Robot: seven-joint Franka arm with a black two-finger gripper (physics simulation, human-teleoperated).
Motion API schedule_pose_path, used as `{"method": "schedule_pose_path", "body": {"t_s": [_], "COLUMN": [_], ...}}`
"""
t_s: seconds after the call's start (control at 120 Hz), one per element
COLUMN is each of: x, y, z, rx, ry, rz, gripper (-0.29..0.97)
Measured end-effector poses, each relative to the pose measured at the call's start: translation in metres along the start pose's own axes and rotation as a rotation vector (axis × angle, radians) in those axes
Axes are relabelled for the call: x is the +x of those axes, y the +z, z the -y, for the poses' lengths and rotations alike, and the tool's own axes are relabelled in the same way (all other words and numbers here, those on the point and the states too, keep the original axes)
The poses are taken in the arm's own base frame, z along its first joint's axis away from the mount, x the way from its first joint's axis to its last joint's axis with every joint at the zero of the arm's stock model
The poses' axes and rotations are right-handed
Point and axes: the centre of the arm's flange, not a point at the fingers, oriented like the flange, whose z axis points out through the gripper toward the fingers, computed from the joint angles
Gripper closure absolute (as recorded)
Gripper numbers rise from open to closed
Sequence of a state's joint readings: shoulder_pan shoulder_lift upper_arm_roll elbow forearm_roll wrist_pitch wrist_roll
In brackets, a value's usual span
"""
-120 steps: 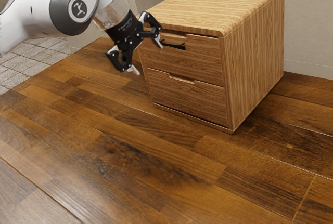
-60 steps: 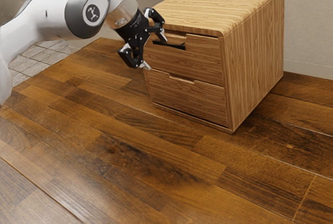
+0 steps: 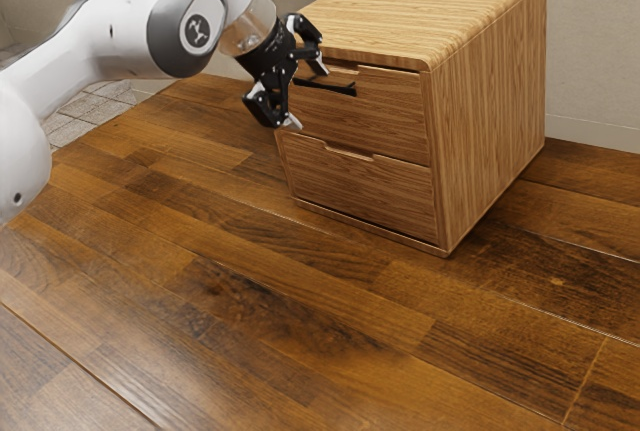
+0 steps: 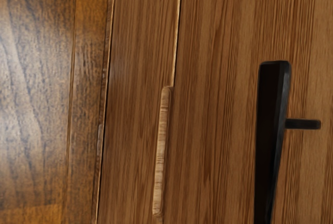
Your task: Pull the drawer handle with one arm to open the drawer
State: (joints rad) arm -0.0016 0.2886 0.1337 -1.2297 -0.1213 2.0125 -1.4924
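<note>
One white arm reaches the cabinet's front. Its single gripper has its jaws spread open, one above and one below the black handle's left end. The cabinet has two drawers: the top drawer carries that handle, the lower drawer a wooden pull. Both look shut.

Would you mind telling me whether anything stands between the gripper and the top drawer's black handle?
Nothing visible does. The open gripper hangs right at the end of the black handle nearer the arm, on the top drawer. No object lies between them, and nothing visible blocks the drawer's way outward.
</note>
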Motion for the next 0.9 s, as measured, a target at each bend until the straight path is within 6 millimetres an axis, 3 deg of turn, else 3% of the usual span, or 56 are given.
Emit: {"method": "schedule_pose_path", "body": {"t_s": [0.575,0.9], "x": [0.006,0.002], "y": [0.018,0.014], "z": [-0.002,-0.002], "rx": [0.003,-0.005], "ry": [-0.042,-0.052], "rz": [-0.006,0.003], "gripper": [0.01,0.22]}}
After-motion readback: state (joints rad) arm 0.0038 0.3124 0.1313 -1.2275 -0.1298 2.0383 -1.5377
